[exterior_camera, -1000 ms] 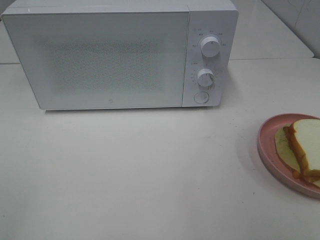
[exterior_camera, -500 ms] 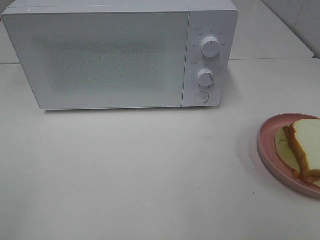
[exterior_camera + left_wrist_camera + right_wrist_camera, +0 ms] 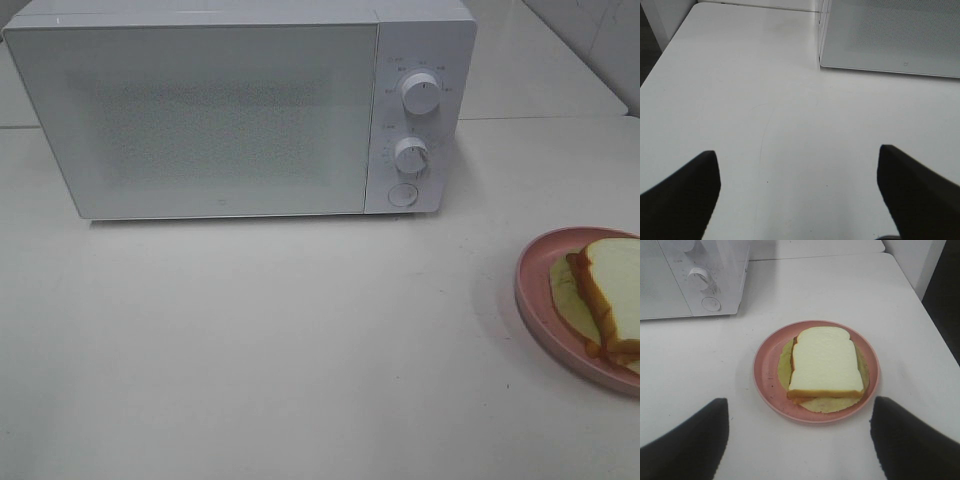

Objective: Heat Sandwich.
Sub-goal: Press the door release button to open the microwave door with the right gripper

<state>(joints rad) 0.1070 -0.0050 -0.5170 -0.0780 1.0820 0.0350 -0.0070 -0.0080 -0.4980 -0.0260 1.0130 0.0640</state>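
White bread, tan at the crust: the square sandwich with its pale yellow-green filling lies flat on a round pink plate near the right edge of the white worktop. It is well apart from the boxy white microwave oven, which stands along the back edge with its door closed. Two round white knobs and a round button sit on the oven's right-hand panel. The right gripper hangs above the worktop, angled down toward the plate, its two dark fingers spread wide and holding nothing. The left gripper hangs low over bare worktop, facing the oven's lower front left corner, its dark fingers likewise spread wide and empty.
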